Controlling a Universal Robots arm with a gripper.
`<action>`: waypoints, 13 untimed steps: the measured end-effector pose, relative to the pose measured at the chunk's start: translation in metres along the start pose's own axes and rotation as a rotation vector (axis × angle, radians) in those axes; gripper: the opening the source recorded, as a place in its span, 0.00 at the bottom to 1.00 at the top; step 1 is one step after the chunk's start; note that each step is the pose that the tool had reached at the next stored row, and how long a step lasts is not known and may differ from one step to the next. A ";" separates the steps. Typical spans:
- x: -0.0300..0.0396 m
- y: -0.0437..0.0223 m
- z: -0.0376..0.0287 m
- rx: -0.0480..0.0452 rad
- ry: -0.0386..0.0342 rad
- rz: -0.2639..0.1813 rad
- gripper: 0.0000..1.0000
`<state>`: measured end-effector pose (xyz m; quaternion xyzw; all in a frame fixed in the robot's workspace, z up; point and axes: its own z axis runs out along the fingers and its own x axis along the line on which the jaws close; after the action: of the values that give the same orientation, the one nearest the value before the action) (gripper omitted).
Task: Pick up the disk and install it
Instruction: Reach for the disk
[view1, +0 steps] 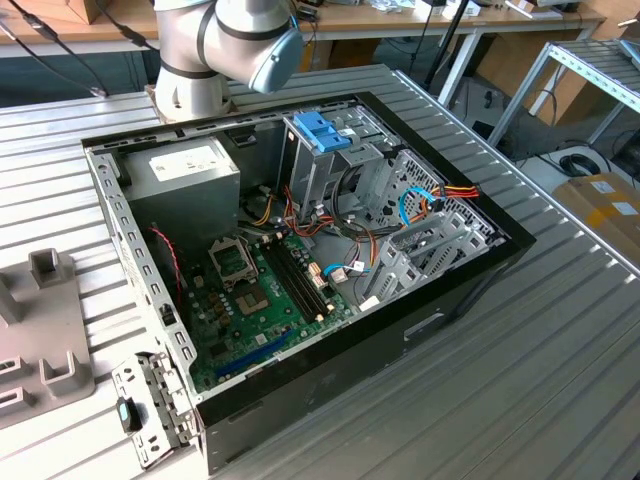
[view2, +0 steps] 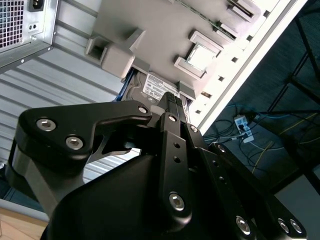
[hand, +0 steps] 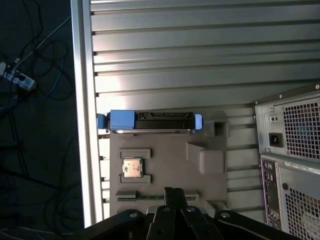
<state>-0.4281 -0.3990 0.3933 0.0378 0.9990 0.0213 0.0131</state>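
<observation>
Gripper (hand: 173, 191) pinched narrow, empty, over grey fixture (hand: 165, 150); disk (hand: 150, 121) on edge at fixture's rim, nr worktop (hand: 175, 65) edge.

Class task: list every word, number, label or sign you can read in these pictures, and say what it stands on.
No text can be read.
White label on the disk, second wrist view: print too small to read.
White label on the power supply, exterior view: blurred, unreadable.
Label on the yellow box, exterior view's right: unreadable.
</observation>
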 end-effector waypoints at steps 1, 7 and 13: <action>0.0006 -0.0001 0.0000 0.0000 0.0000 0.000 0.10; 0.0040 -0.0003 -0.0001 0.0001 0.0001 0.000 0.10; 0.0087 -0.0006 -0.0003 0.0000 0.0001 0.000 0.10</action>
<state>-0.4368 -0.3990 0.3933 0.0379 0.9990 0.0213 0.0131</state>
